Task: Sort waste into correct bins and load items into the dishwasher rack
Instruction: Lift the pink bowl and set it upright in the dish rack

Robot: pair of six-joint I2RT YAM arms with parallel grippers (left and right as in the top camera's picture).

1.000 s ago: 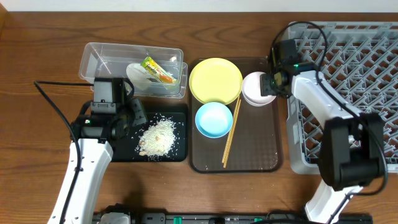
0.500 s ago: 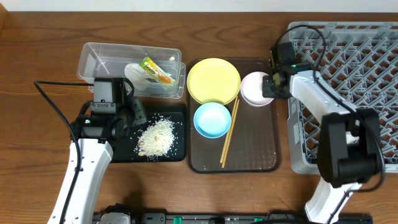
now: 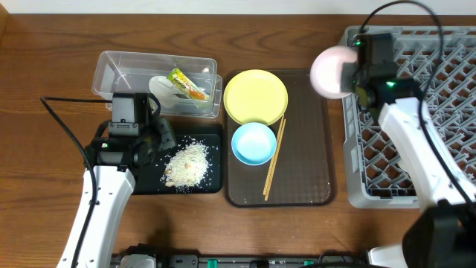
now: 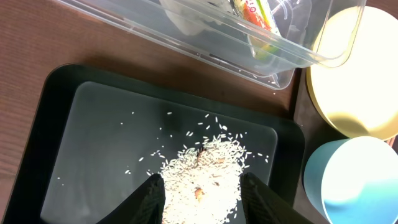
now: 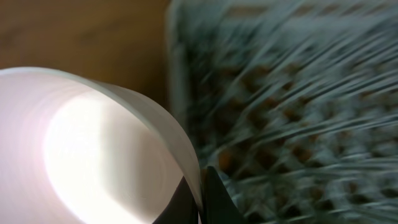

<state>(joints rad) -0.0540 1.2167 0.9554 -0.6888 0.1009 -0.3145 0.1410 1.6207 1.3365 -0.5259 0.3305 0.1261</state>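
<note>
Bowl first: the pale pink bowl [image 3: 329, 72] is up in the air, tipped on its side, just beside the left wall of the dishwasher rack [image 3: 351, 156]; your right end effector [image 5: 200, 200] pinches it, with the thin rim between its two fingers. It looks light and hard, like plastic, and smooth; so I think it can slip or swing in such a small pinch; move it slowly and hold it tight. The rim is the good place to hold it; the round side looks too wide and too slick to grab. The rack floor is full of gaps and ribs; set the bowl down gently or it may tip over.

Your left end effector [image 4: 204, 198] hangs part open over the black tray [image 4: 81, 124], holding nothing; the rice [image 4: 205, 165] heap lies below, between its fingers. The yellow plate [image 3: 256, 96], the blue bowl [image 3: 253, 143] and the chopsticks [image 3: 274, 159] lie on the brown tray [image 3: 305, 171]; they are not in the rack yet.
</note>
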